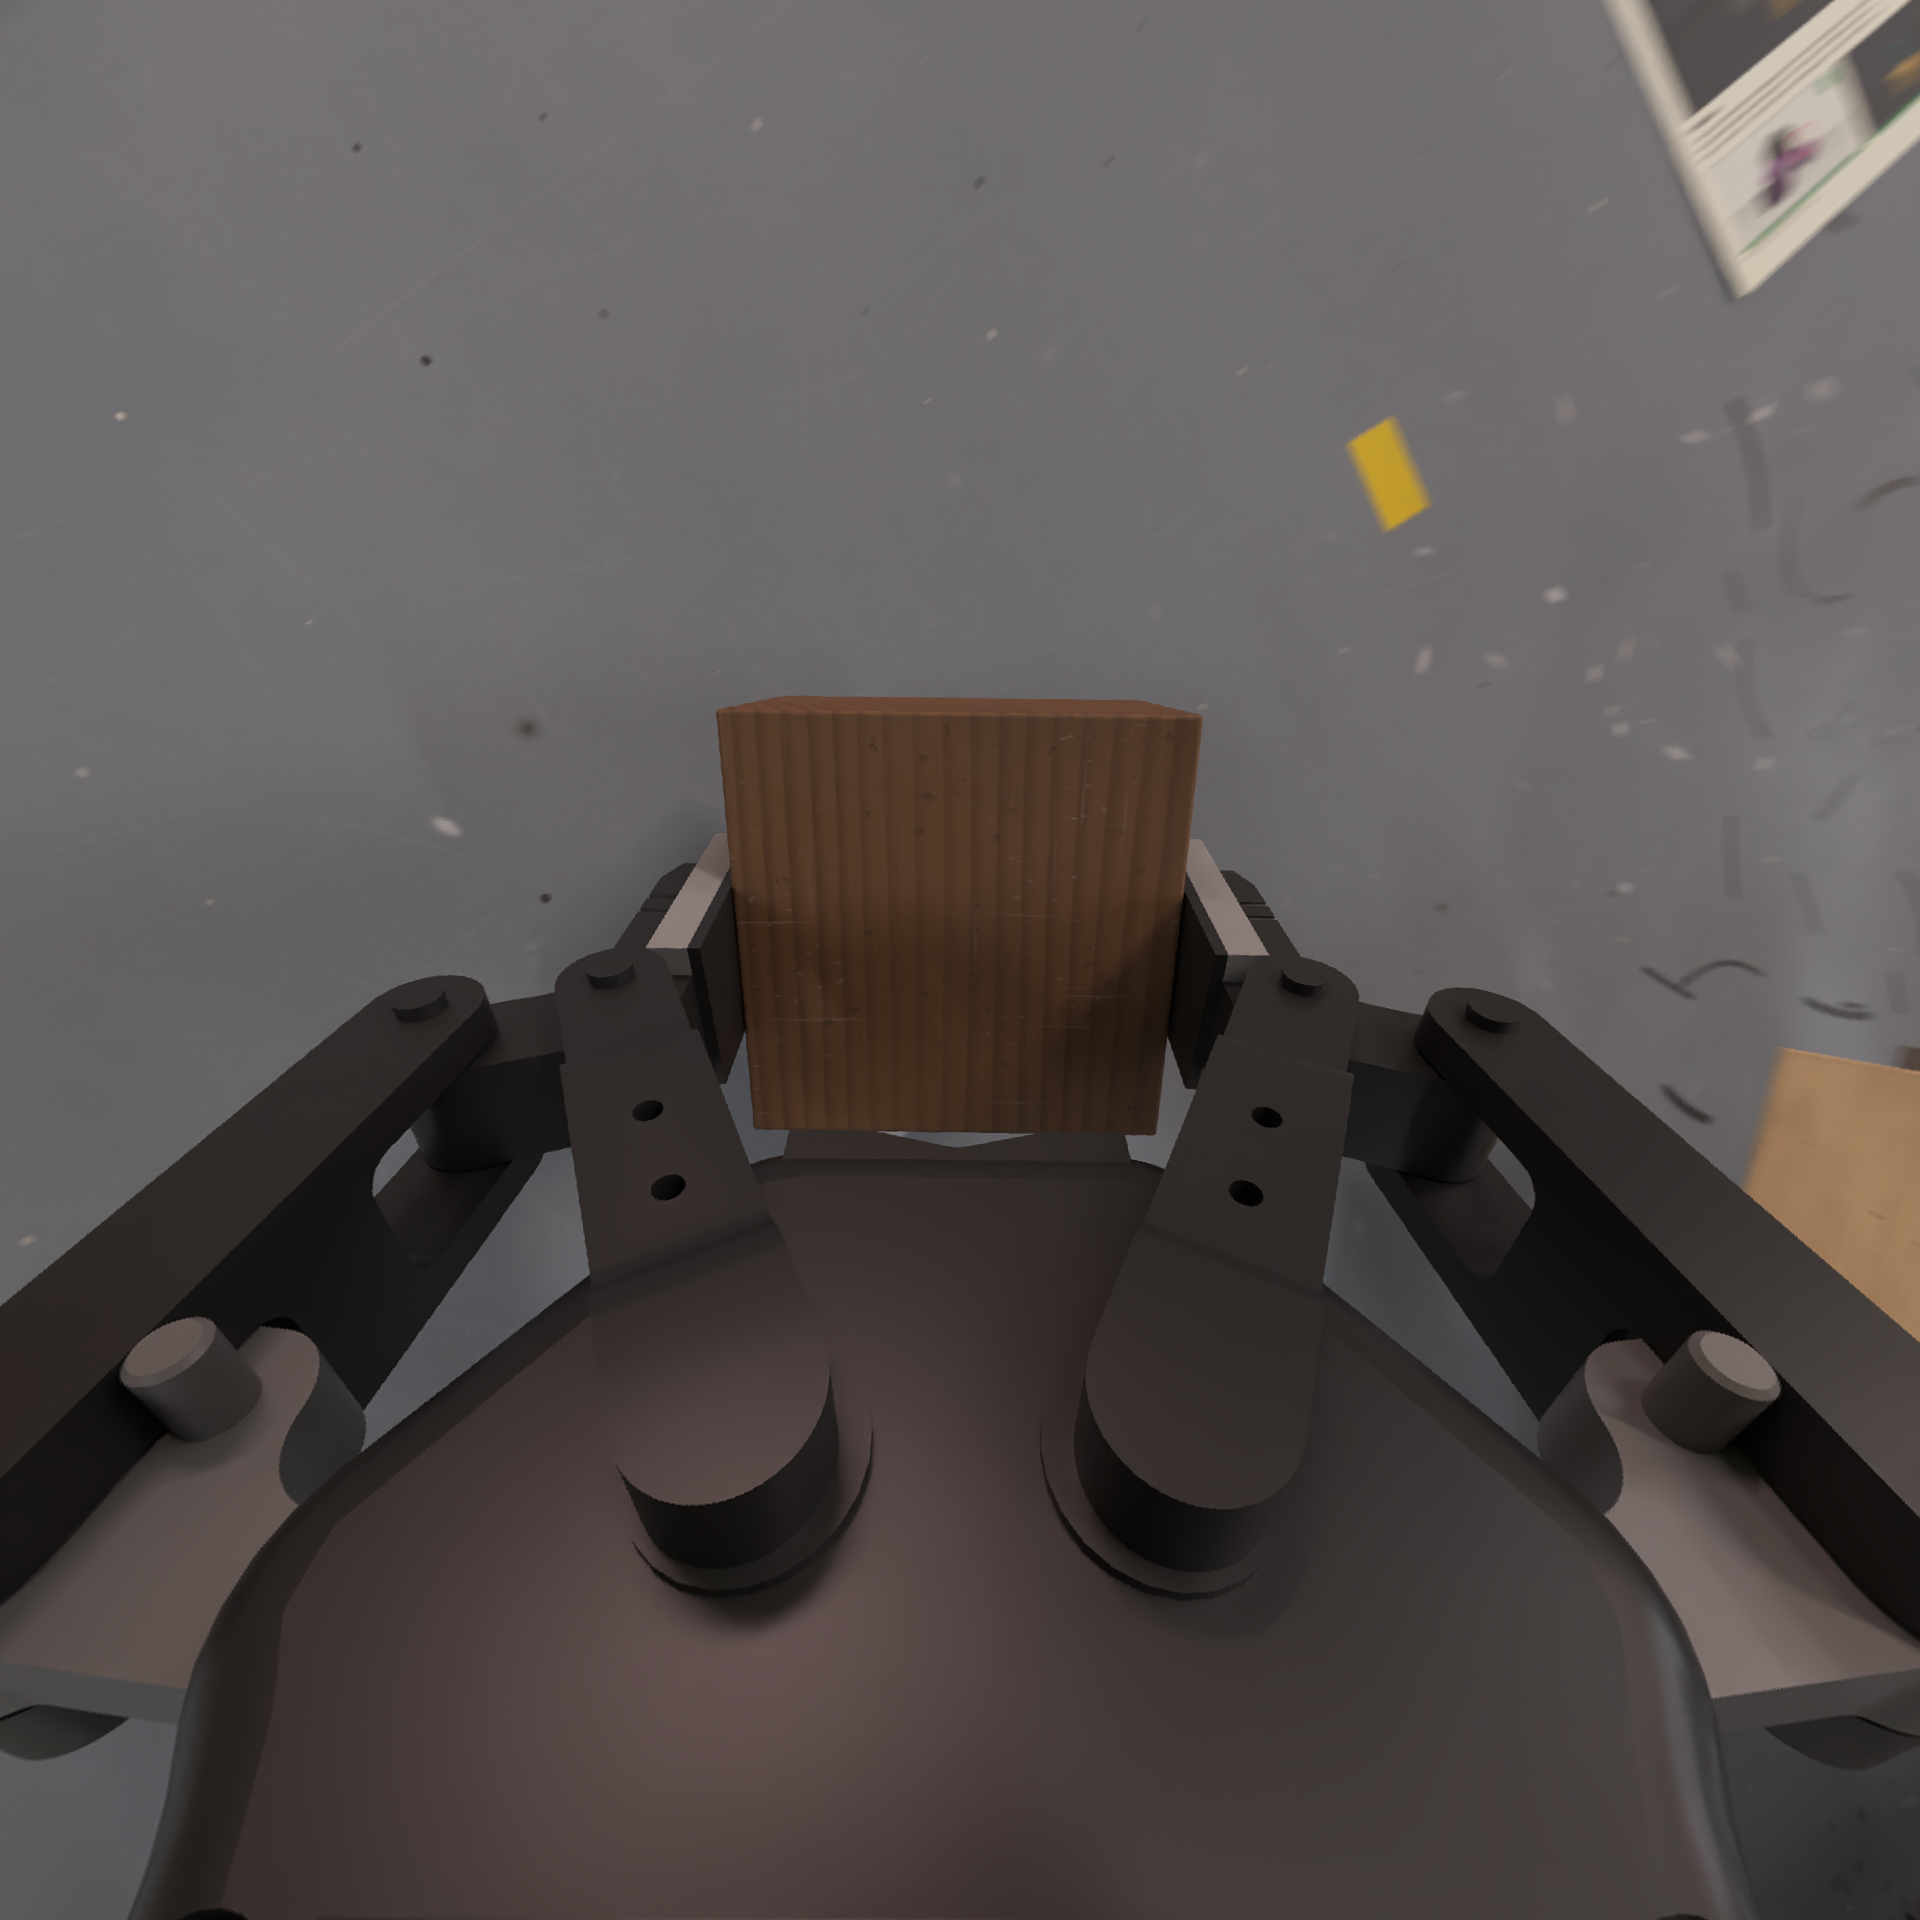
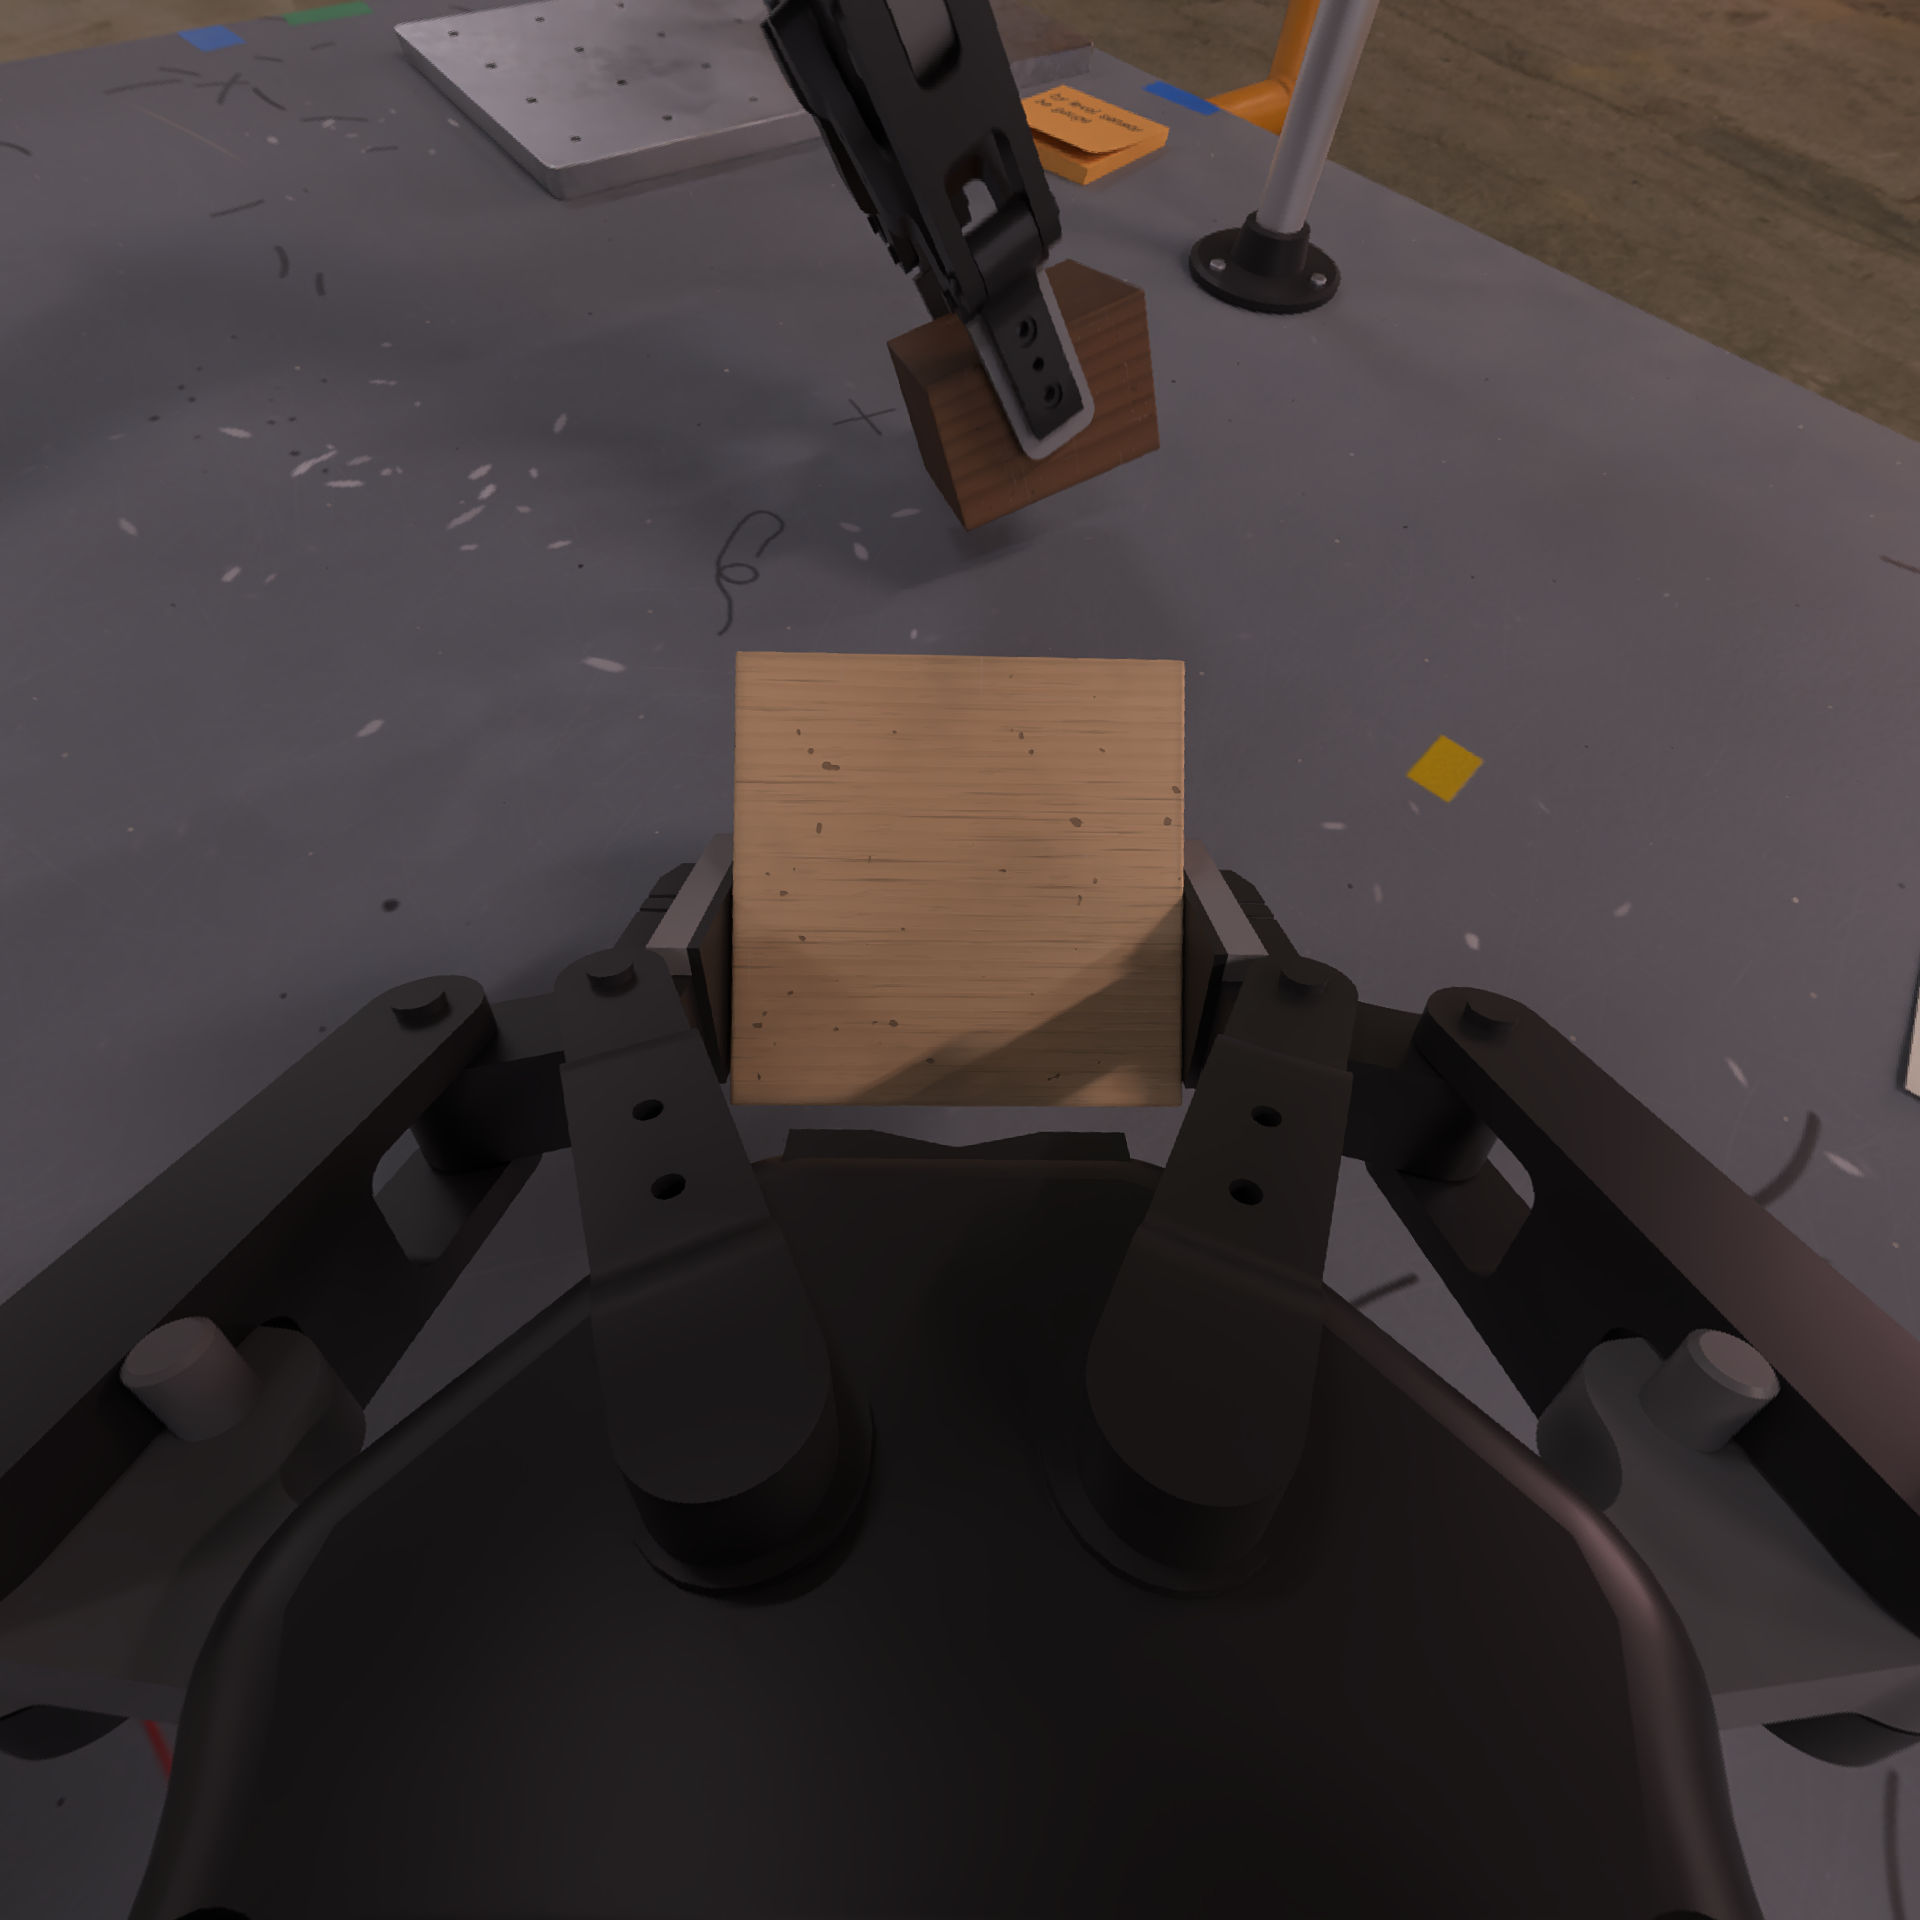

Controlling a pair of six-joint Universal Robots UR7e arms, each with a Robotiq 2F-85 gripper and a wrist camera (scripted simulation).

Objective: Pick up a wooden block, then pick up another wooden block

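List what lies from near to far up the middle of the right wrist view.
right gripper shut on the light wooden block → left gripper holding the dark wooden block above the grey table → metal plate

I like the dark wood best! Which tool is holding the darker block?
The left tool holds the dark brown wooden block. The right tool holds the pale tan wooden block, which is much lighter.
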